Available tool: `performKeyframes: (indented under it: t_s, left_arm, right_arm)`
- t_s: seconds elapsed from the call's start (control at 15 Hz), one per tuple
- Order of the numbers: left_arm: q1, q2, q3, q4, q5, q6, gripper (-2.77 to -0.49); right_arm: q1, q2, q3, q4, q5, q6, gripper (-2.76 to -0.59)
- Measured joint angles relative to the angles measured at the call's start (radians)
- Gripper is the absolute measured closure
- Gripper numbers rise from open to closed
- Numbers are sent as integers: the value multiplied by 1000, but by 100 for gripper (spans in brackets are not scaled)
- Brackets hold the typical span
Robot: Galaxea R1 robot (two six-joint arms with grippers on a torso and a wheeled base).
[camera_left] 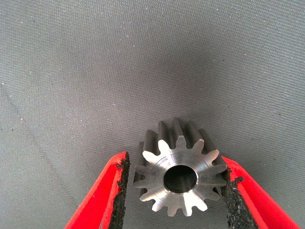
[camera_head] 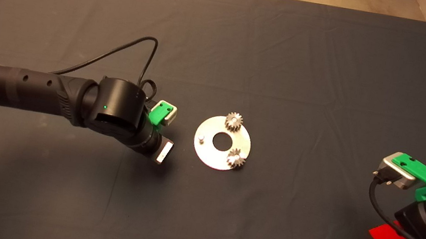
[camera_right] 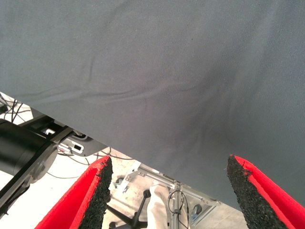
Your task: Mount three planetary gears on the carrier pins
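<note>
Dark mat (camera_head: 291, 55) covers the table, creased in places. On it lies my work: a shiny disc (camera_head: 222, 142) with a central hole. Two gears (camera_head: 233, 121) (camera_head: 236, 158) already sit on pins at its far and near right edge; the third pin (camera_head: 201, 138), on its left side, stands bare. Only the head view shows this, with my left arm just left of the disc and my fingers hidden beneath the wrist. My left wrist view alone shows the third gear (camera_left: 180, 175): my left gripper (camera_left: 176, 191) is closing on it, black pads (camera_left: 120, 186) beside opposite teeth, above the bare mat. It is silvery, with a bright face and round bore. My right gripper (camera_right: 169, 191) waits at the mat's near right edge, fingers (camera_right: 97, 191) wide apart and empty.
</note>
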Motion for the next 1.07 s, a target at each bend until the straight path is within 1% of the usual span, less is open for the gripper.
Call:
performKeyframes:
  t_s: [0.07,0.13,0.4,0.47,0.73,0.93,1.07]
  left_arm:
    - [0,0,0,0,-2,0,-113]
    - [0,0,0,0,-2,0,-109]
    - [0,0,0,0,-2,0,-105]
    - [0,0,0,0,-2,0,-100]
    - [0,0,4,1,-1,0,-100]
    - [0,1,14,2,4,0,-99]
    - [-3,14,21,2,7,-1,-96]
  right_arm:
    - [0,0,0,0,0,0,-176]
    - [0,0,0,0,0,0,-176]
    - [0,0,0,0,0,0,-176]
    - [0,0,0,0,0,0,-176]
    - [0,-3,0,0,0,0,-176]
    - [0,-11,0,0,0,0,-176]
    - [0,-13,0,0,0,0,-176]
